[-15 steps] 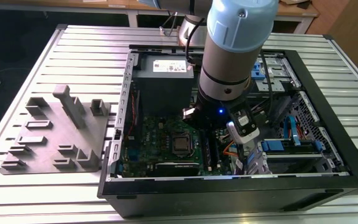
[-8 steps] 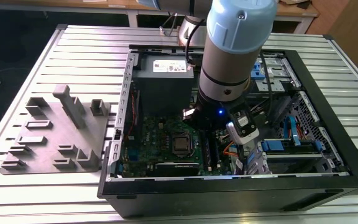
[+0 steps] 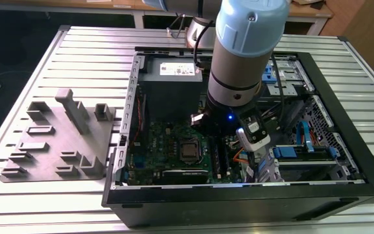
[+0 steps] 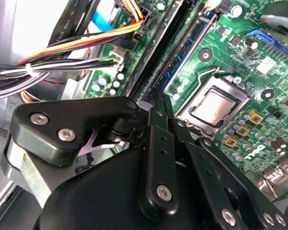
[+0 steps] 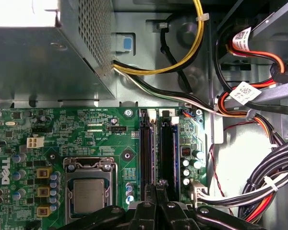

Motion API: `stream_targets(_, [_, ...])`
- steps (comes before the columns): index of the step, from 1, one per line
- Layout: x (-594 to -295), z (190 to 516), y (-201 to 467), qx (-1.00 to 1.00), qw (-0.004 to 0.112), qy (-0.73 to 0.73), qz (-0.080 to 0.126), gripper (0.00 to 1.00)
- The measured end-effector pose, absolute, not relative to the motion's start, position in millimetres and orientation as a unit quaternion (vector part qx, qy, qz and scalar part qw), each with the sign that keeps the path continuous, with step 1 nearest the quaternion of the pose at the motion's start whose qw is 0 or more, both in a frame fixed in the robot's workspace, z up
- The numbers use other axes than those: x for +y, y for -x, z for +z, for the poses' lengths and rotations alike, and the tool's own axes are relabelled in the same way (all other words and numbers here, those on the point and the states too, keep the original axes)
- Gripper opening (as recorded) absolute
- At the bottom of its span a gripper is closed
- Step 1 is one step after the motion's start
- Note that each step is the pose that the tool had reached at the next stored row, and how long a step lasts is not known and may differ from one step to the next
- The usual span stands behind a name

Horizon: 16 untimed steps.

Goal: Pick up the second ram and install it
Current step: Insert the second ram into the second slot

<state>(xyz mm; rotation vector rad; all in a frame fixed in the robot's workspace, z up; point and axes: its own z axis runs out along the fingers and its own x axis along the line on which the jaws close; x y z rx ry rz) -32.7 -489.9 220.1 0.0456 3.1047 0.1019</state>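
Note:
My gripper (image 3: pixel 221 140) is low inside the open computer case, over the green motherboard (image 3: pixel 164 146). In both wrist views its fingers (image 5: pixel 149 211) are drawn close together, the tips (image 4: pixel 158 98) right above the long black memory slots (image 5: pixel 146 148) beside the processor socket (image 5: pixel 89 191). The second ram does not show between the shut fingers. How deep it sits in a slot I cannot tell.
The grey holder block (image 3: pixel 57 146) lies on the slatted table at the exterior view's left of the case. A power supply (image 3: pixel 167 92) stands behind the board. Cable bundles (image 5: pixel 259 182) and a drive cage (image 3: pixel 304 151) crowd the side of the slots.

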Motion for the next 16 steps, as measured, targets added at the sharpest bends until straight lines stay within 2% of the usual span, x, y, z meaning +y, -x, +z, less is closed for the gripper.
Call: stream_targets(16, [-489.9,218.2,32.8,0.999,0.018,-0.015,0.039,0.08])
